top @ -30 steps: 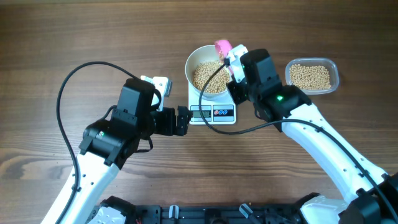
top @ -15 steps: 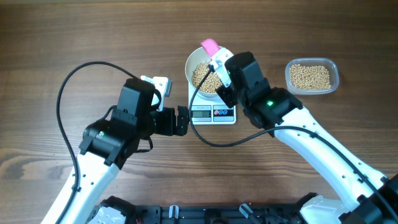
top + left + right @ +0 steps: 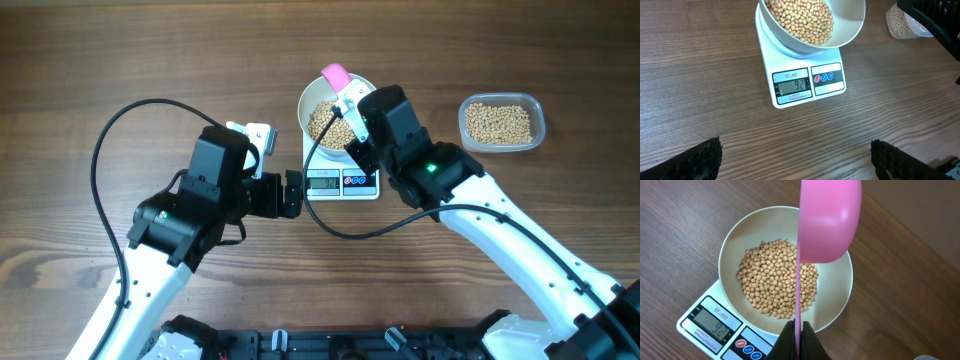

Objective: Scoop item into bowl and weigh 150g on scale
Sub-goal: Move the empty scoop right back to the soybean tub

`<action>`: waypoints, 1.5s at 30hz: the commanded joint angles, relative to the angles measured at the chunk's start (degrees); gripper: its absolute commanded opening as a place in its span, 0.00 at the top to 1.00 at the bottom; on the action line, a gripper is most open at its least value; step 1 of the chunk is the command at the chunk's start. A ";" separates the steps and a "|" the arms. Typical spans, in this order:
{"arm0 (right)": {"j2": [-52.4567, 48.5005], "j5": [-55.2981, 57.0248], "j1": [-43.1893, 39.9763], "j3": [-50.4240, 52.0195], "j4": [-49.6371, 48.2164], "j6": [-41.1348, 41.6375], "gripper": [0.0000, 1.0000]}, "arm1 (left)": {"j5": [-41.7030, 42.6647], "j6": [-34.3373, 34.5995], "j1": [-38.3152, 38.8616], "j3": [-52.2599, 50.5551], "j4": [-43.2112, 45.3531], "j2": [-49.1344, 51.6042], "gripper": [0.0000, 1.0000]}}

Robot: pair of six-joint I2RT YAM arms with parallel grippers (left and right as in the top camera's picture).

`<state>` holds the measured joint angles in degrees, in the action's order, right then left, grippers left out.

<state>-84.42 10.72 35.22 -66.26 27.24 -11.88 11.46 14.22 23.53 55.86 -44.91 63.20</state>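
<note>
Jaws of right gripper [image 3: 798, 330] clamping small pink plastic scoop [image 3: 830, 220]; I'm holding it above tan round beans [image 3: 775, 285] in deep white bowl [image 3: 837, 302] on flat white scale [image 3: 692, 317]; left gripper [image 3: 797, 165] gaping.

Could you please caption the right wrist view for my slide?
Right hand holds the pink scoop above the white bowl of beans on the scale.

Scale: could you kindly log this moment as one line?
right hand: shut on pink scoop | white bowl: soybeans, on scale | left hand: open
</note>
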 commanded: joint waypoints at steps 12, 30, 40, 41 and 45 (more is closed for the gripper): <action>3.41 -14.91 -1.25 -1.46 -0.85 16.72 0.96 | 0.66 -0.50 0.26 0.17 0.13 -0.20 0.00; 9.92 -14.71 -36.13 -1.44 10.12 7.39 0.96 | 0.66 -0.50 0.26 0.17 0.13 -0.20 0.00; 3.93 -14.19 -47.43 0.74 13.99 4.33 0.96 | 0.66 -0.50 0.26 0.17 0.13 -0.20 0.00; 2.38 -14.14 -47.47 0.81 14.05 4.33 0.96 | 0.66 -0.50 0.26 0.17 0.13 -0.20 0.00; -1.92 -14.03 -47.45 0.83 15.80 4.35 0.96 | 0.66 -0.50 0.26 0.17 0.13 -0.20 0.00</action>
<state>-82.83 -3.20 -12.21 -66.06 41.76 -6.39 11.46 14.22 23.53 55.86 -44.91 63.20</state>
